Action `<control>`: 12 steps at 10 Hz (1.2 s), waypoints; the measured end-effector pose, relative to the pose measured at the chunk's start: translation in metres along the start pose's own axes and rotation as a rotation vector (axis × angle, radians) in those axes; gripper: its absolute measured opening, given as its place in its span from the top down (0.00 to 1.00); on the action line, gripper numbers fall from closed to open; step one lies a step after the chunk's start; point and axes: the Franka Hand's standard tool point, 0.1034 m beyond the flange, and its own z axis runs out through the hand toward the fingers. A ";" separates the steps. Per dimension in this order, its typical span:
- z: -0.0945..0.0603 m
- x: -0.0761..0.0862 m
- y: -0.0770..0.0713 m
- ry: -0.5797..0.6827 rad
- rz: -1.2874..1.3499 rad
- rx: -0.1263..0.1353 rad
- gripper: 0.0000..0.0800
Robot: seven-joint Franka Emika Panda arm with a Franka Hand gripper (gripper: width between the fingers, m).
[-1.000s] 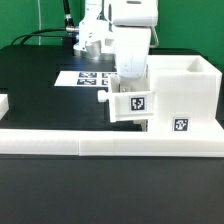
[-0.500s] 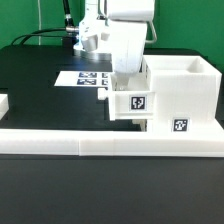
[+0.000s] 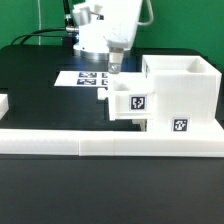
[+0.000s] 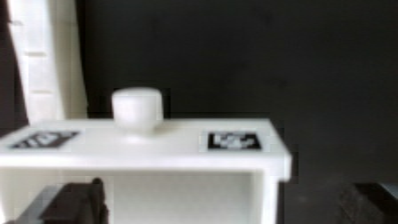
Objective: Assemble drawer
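The white drawer housing (image 3: 184, 92) stands at the exterior view's right, against the low white border wall (image 3: 110, 143). A white tray (image 3: 131, 101) with a tag on its side sits partly inside the housing, its small knob (image 3: 101, 94) pointing to the exterior view's left. My gripper (image 3: 116, 64) hangs above the tray, clear of it, open and empty. In the wrist view the tray's front (image 4: 151, 150) with its knob (image 4: 137, 108) lies below my gripper (image 4: 222, 205). The dark fingertips (image 4: 71, 203) stand wide apart on either side of the tray's wall at the wrist view's right.
The marker board (image 3: 88, 77) lies flat on the black table behind the tray. A small white part (image 3: 3, 102) shows at the exterior view's left edge. The border wall also shows in the wrist view (image 4: 39, 60).
My gripper has let go of the tray and risen above it, shifting slightly to the exterior view's left. The tray stays in the housing.
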 end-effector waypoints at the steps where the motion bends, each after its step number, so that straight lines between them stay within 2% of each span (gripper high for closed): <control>1: -0.002 -0.018 -0.003 -0.012 -0.047 0.014 0.19; 2: -0.001 -0.034 -0.007 -0.019 -0.066 0.029 0.19; 3: 0.001 -0.046 -0.010 -0.016 -0.077 0.034 0.19; 5: 0.001 -0.047 -0.010 -0.015 -0.075 0.033 0.19; 6: 0.005 -0.051 -0.011 0.007 -0.131 0.041 0.19; 8: 0.022 -0.069 -0.009 0.101 -0.182 0.061 0.19; 10: 0.031 -0.076 -0.004 0.198 -0.189 0.094 0.19; 12: 0.040 -0.066 0.001 0.241 -0.158 0.117 0.19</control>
